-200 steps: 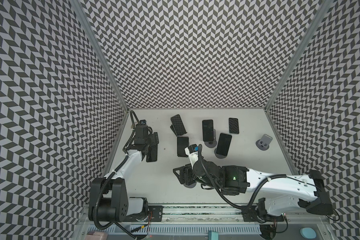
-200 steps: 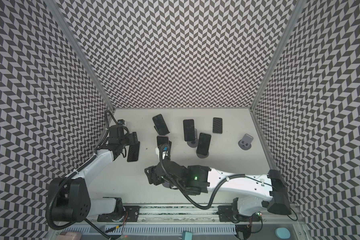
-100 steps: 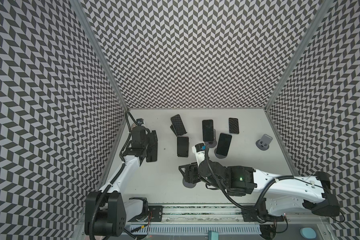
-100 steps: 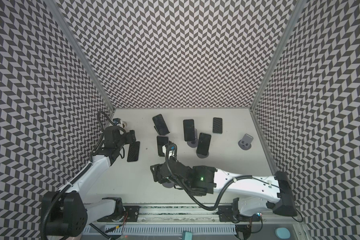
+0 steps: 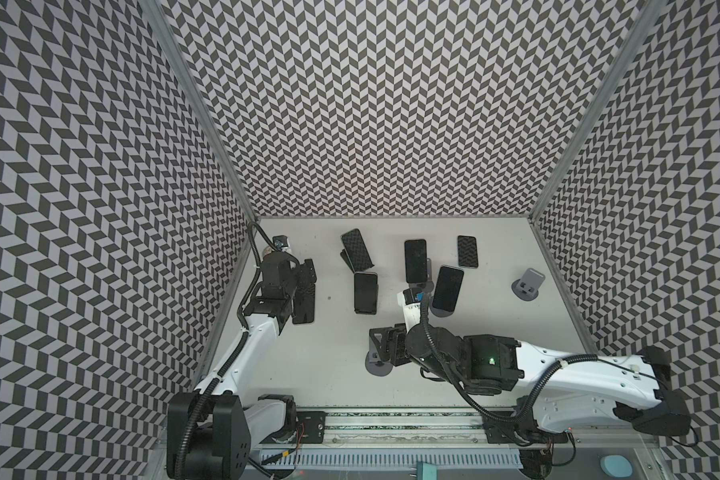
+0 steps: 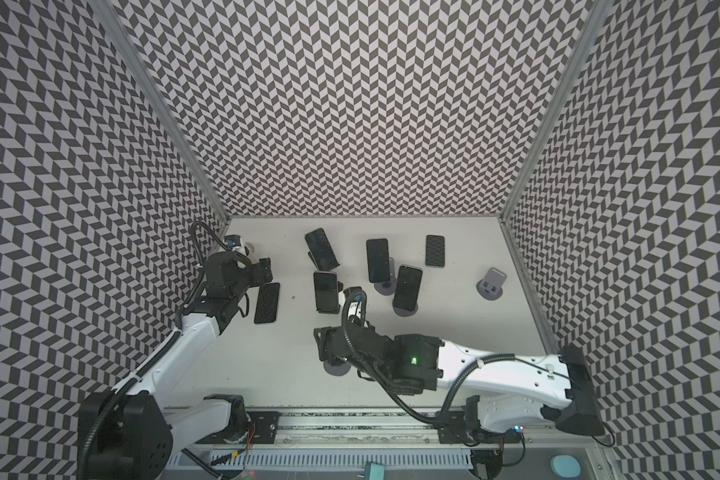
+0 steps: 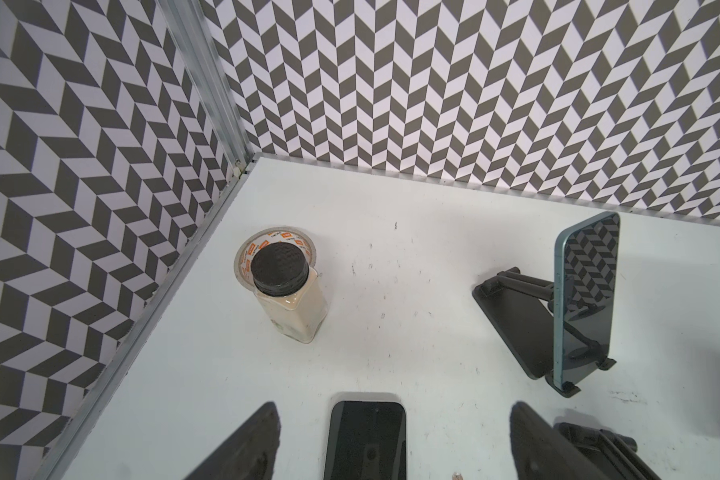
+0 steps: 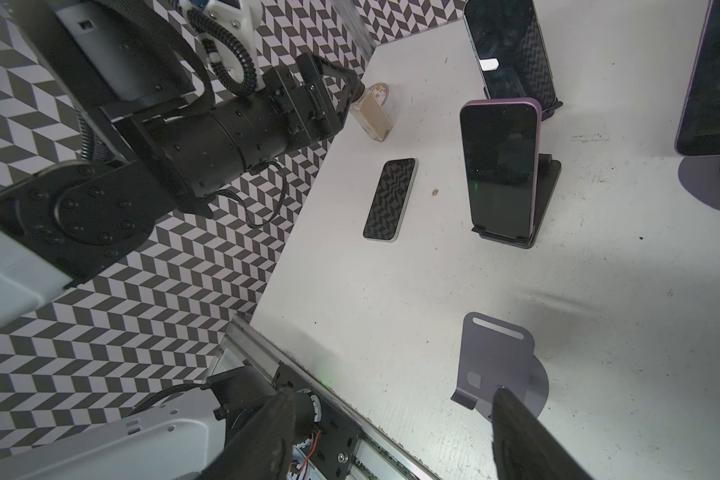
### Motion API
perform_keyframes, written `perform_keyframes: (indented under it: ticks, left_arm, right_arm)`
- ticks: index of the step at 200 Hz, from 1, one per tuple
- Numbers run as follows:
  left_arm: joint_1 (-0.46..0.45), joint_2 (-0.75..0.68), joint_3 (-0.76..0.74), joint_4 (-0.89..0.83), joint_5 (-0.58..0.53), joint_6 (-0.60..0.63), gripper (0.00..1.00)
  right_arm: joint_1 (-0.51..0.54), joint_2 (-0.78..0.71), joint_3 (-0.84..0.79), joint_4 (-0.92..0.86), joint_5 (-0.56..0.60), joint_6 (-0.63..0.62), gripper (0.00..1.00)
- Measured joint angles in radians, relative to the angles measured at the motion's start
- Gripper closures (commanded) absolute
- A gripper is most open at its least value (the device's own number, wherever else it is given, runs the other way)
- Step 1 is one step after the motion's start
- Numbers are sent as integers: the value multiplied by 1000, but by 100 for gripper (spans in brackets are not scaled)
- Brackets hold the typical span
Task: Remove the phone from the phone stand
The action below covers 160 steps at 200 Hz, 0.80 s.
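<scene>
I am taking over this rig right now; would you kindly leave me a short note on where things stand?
Left gripper: open, empty, over one end of the flat phone near the left wall.
Right gripper: open, empty, at the empty front stand.
Done: that phone and the back flat phone lie on the table; the right stand is empty too.
Left: four phones on stands: back-left phone, centre phone, upright phone, tilted phone.

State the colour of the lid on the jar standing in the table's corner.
Black; the lid shows best in the left wrist view.
</scene>
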Motion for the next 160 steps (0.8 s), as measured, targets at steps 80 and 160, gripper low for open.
perform_keyframes:
  ticks: [80, 160]
  left_arm:
    - [-265, -201, 11, -167, -106, -53, 14]
    - [-892, -251, 85, -449, -300, -346, 13]
  right_arm:
    - [0, -7, -12, -89, 45, 4, 24]
    - [0, -235, -202, -121, 99, 74, 27]
